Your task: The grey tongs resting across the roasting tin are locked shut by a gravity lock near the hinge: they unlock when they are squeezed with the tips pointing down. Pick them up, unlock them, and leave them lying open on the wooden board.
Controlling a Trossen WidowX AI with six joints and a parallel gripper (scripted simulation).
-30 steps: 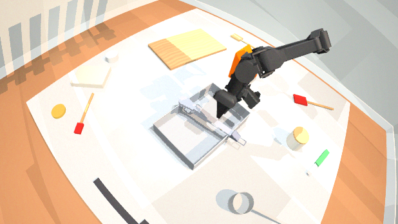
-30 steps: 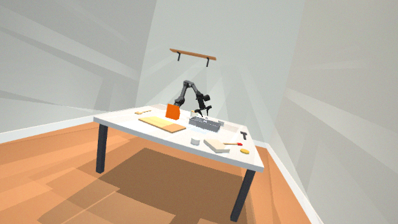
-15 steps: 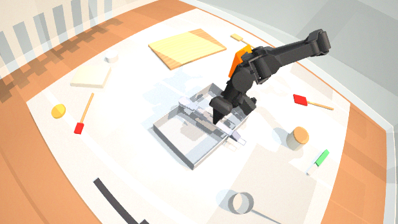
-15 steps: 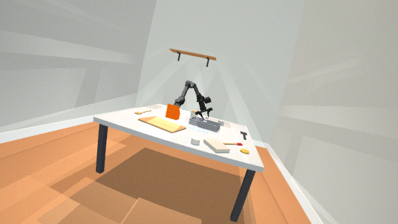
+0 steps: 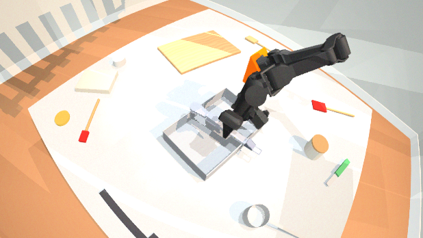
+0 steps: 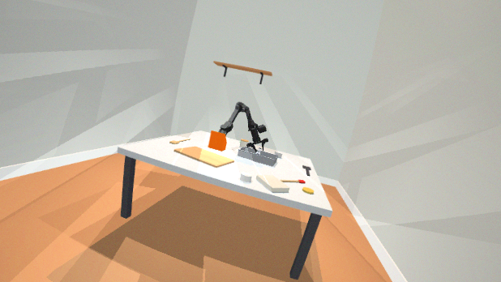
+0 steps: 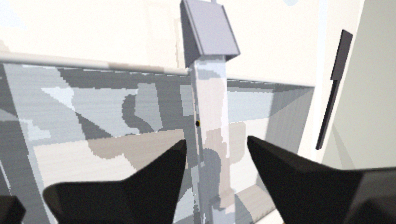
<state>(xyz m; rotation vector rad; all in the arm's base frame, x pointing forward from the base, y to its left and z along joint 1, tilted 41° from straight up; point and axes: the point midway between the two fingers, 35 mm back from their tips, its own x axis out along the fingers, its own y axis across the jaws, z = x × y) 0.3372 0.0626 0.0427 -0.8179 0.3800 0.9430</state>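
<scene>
The grey tongs lie closed across the roasting tin, with a darker grey block and a thin loop at the end past the tin's near right wall. My gripper is partly open over the tin, its fingers pointing down. In the wrist view the tongs' arms run between the two fingertips, with a gap on each side. How far down the tips reach is hard to tell. The wooden board lies flat behind the tin with nothing on it.
An orange block stands between the board and the arm. A lidded canister and a green-handled tool are at the right. A pale slab, a white cup and a red-ended spatula are at the left.
</scene>
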